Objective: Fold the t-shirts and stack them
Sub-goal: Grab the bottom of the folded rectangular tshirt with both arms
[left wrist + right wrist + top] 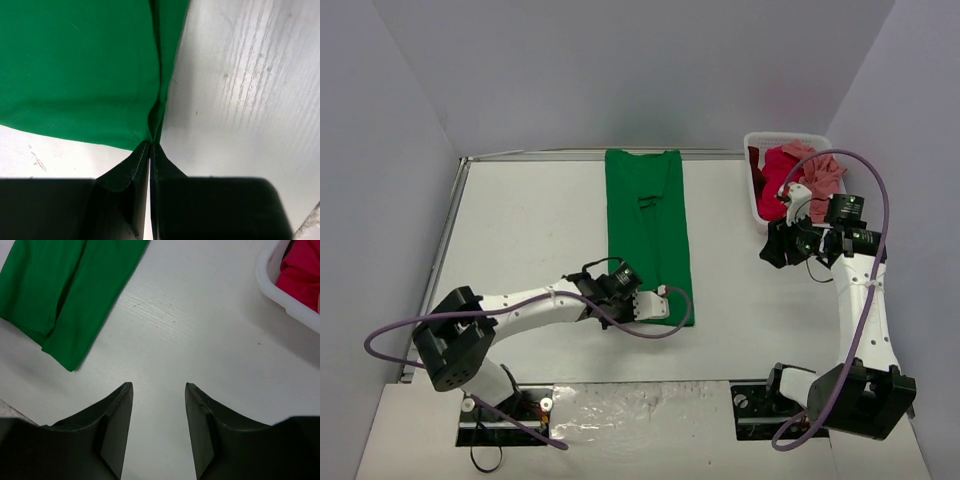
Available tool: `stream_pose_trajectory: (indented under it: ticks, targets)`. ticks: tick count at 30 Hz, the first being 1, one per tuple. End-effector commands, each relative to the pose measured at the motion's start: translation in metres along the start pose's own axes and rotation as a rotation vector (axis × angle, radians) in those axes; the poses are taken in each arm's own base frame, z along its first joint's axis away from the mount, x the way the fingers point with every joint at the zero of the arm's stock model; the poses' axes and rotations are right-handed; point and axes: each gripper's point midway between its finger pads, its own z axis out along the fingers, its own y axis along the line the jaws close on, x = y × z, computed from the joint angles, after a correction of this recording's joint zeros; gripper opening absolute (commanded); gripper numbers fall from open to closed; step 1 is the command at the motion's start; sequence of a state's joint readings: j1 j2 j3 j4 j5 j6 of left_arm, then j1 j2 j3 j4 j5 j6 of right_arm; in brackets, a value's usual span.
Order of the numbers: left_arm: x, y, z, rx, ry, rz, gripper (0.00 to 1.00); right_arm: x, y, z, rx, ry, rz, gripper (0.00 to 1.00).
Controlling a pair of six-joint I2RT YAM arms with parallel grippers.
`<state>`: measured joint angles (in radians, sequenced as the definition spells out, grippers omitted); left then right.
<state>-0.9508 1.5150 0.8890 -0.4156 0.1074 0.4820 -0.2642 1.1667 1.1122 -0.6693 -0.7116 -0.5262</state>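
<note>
Left gripper (pixel 151 150) is clamped tight on a corner of the near hem of the plain bright green cloth t-shirt (pixel 648 220), jaws pressed together with the cloth pinched between them. That shirt lies as a long narrow strip on the white table (pixel 530 230), well to the left of the white slatted plastic basket (pixel 753 195). It looks already folded lengthwise, so the step in hand looks like the crosswise fold.

Next move, I'd say: lift that hem and carry it toward the collar end, keeping the strip straight.

Right gripper (pixel 159 386) hangs just in front of the basket, jaws part open, holding nothing. The crimson red t-shirt (pixel 778 180) and salmon pink t-shirt (pixel 822 172) wait bunched inside the basket.
</note>
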Motion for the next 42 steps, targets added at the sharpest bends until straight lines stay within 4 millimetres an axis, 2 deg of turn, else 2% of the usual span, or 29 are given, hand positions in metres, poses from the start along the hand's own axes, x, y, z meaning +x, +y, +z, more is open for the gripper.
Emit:
stream_pose_trajectory:
  ticks: [1, 4, 6, 7, 9, 10, 11, 14, 18, 21, 26, 28, 37, 42]
  targets:
    - [-0.020, 0.005, -0.024, 0.048, -0.060, -0.049, 0.02, 0.004, 0.014, 0.002, -0.036, 0.032, -0.133, 0.43]
    - [-0.022, 0.013, -0.027, 0.082, -0.077, -0.099, 0.02, 0.010, 0.019, 0.006, -0.069, 0.029, -0.273, 0.45]
    - [-0.020, 0.011, -0.025, 0.139, -0.073, -0.125, 0.02, 0.012, 0.022, 0.007, -0.096, 0.009, -0.379, 0.45]
    - [-0.022, 0.020, -0.028, 0.140, -0.084, -0.145, 0.02, 0.017, 0.026, 0.010, -0.118, 0.012, -0.399, 0.44]
    - [-0.021, 0.020, -0.027, 0.186, -0.086, -0.178, 0.02, 0.019, 0.030, 0.014, -0.153, 0.004, -0.468, 0.44]
    - [-0.022, 0.030, -0.030, 0.184, -0.101, -0.209, 0.02, 0.024, 0.032, 0.017, -0.170, 0.012, -0.483, 0.44]
    - [-0.023, 0.027, -0.029, 0.226, -0.108, -0.230, 0.02, 0.027, 0.037, 0.020, -0.194, 0.015, -0.508, 0.44]
    - [-0.021, 0.036, -0.033, 0.262, -0.122, -0.287, 0.02, 0.038, 0.050, 0.031, -0.254, 0.043, -0.603, 0.44]
    - [-0.020, 0.033, -0.033, 0.322, -0.124, -0.317, 0.02, 0.051, 0.068, 0.047, -0.348, 0.080, -0.655, 0.44]
    - [-0.018, 0.033, -0.029, 0.351, -0.121, -0.346, 0.02, 0.058, 0.091, 0.058, -0.443, 0.098, -0.694, 0.43]
    - [-0.016, 0.032, -0.022, 0.408, -0.121, -0.397, 0.02, 0.064, 0.116, 0.077, -0.497, 0.110, -0.764, 0.37]
    - [-0.014, 0.033, -0.021, 0.425, -0.120, -0.419, 0.02, 0.073, 0.130, 0.085, -0.533, 0.146, -0.805, 0.36]
    - [-0.007, 0.040, -0.021, 0.437, -0.136, -0.476, 0.02, 0.101, 0.159, 0.119, -0.570, 0.253, -0.919, 0.31]
    - [-0.005, 0.040, -0.023, 0.441, -0.144, -0.487, 0.02, 0.112, 0.170, 0.127, -0.602, 0.306, -0.942, 0.30]
